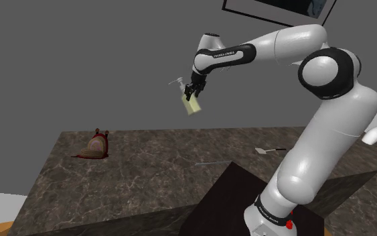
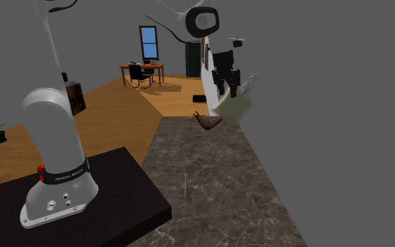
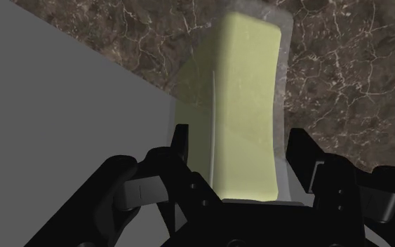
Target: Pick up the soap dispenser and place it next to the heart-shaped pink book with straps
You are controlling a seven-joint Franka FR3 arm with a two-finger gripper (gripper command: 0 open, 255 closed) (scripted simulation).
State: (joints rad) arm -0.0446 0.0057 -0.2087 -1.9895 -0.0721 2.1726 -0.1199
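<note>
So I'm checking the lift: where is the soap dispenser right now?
In the shoulder view the soap dispenser hangs tilted in the gripper, high above the dark stone counter, up and right of the heart-shaped book.

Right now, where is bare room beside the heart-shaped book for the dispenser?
For the pale yellow-green soap dispenser: the dark marbled counter lies bare to the shoulder view's right of the reddish heart-shaped book. Thin grey items lie near the black stand.

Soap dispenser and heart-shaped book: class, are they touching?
Apart. The shoulder view shows the soap dispenser aloft in the hand, with wall and counter between it and the book.
</note>
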